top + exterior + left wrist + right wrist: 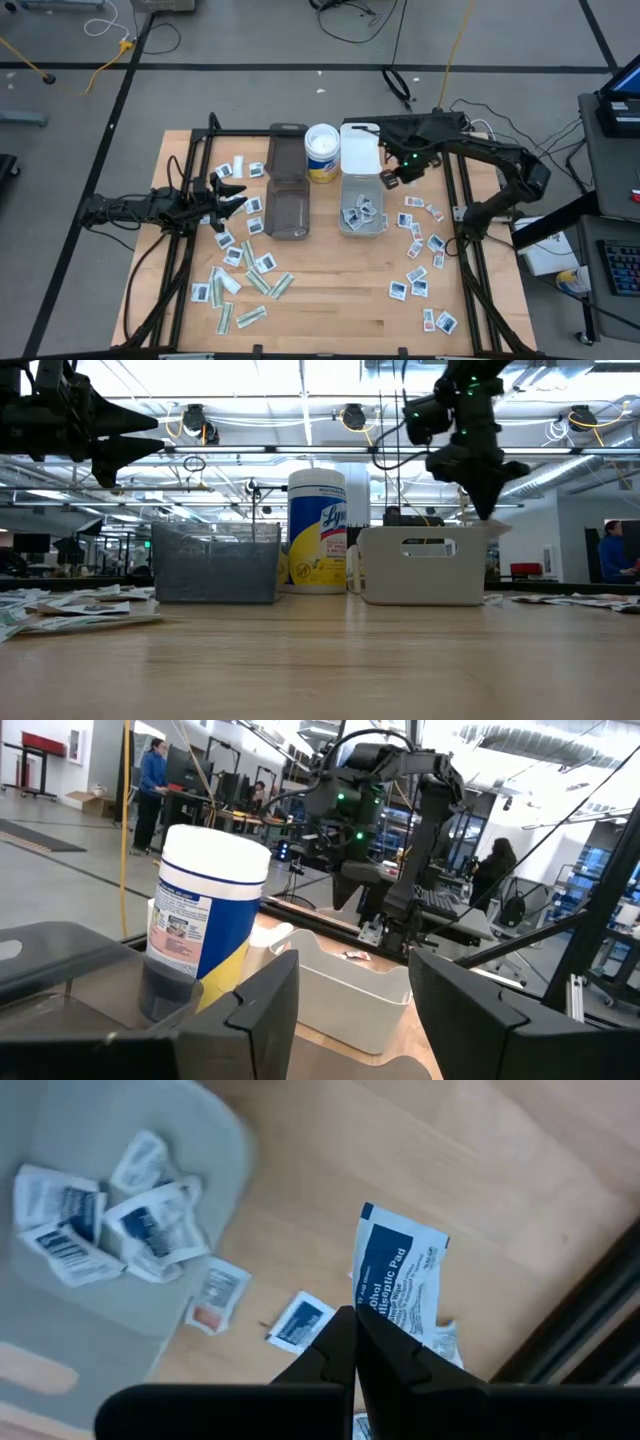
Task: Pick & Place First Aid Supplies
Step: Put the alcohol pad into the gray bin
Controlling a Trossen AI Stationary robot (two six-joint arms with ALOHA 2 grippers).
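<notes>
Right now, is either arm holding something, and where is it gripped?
The right gripper pinches a white antiseptic packet by one end. The left gripper is open and empty.

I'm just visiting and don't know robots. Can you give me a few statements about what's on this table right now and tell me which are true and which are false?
1. The right gripper is pinching a white packet with blue print. True.
2. The clear bin is empty. False: several white packets lie inside it.
3. A wipes canister stands upright between the two bins. True.
4. The left gripper is holding a packet. False: its fingers stand apart with nothing between them, raised over the table's left side.
5. All the packets are already in bins. False: many still lie loose on the wooden table, on both sides.
</notes>
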